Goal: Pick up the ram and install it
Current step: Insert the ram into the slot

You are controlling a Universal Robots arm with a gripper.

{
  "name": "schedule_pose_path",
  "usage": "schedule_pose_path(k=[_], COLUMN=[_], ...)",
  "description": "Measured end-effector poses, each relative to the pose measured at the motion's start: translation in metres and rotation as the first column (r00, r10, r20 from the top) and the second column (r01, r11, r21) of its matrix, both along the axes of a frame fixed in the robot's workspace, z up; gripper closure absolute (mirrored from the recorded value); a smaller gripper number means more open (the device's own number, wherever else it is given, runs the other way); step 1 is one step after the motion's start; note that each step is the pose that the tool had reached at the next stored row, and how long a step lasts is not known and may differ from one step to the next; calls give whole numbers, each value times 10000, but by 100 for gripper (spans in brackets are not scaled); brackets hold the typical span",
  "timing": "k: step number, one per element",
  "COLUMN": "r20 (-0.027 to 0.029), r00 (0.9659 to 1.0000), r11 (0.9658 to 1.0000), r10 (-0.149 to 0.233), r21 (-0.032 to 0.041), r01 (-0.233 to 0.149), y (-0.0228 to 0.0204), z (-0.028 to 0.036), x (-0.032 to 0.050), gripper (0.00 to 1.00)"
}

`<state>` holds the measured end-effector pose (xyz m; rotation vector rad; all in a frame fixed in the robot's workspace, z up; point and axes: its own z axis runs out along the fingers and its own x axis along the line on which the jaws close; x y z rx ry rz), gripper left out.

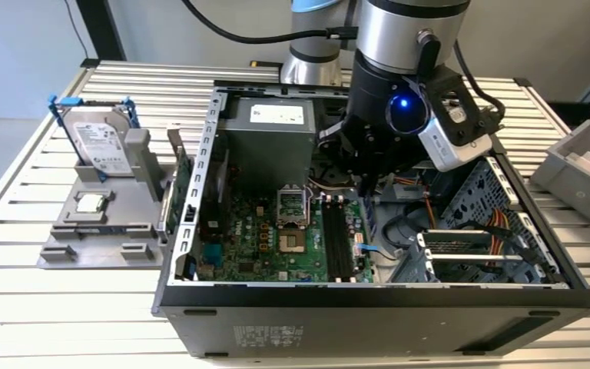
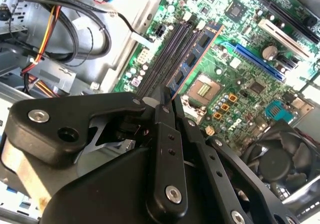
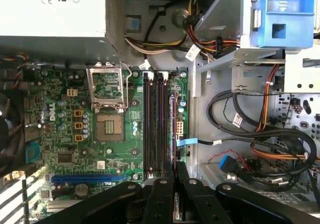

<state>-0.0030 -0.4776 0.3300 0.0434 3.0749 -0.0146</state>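
- Evenly bright from overhead in the exterior view; blue glow on the wrist camera housing (image 1: 406, 105).
- Washed out toward a glaring corner of the motherboard (image 2: 280, 44) in the second wrist view.
- Dark and softly blurred across the close gripper links (image 3: 165, 204).

The pincer (image 1: 369, 184) hangs inside the open computer case (image 1: 377, 296), over the memory slots (image 3: 156, 126). The ram (image 2: 196, 54) is held in the pincer's fingers above the board in the second wrist view. Beside the slots, bundled cables (image 3: 260, 144) crowd the drive bay. The power supply (image 1: 270, 142) walls the far end. The case's top lies open.
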Motion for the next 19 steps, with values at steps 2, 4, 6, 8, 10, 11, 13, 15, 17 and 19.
schedule_pose_path(k=[2,4,6,8,10,11,13,15,17,19], r20=[-1,-1,-1,-3,-3,-4,-4,-4,-2,-1], r00=[10000,10000,10000,10000,10000,10000,10000,10000,10000,10000], r11=[10000,10000,10000,10000,10000,10000,10000,10000,10000,10000], r10=[3,2,5,4,3,3,3,3,3,4], r21=[-2,-2,-3,-5,-6,-9,-9,-9,-6,-3], r01=[-3,-2,-5,-4,-3,-3,-3,-3,-3,-4], y=[0,0,0,1,2,2,2,2,2,2], z=[-14,-28,-46,-61,-79,-81,-82,-82,-85,-101], x=[6,7,14,14,14,14,14,14,14,15], gripper=[100,100,100,100,100,100,100,100,100,100])
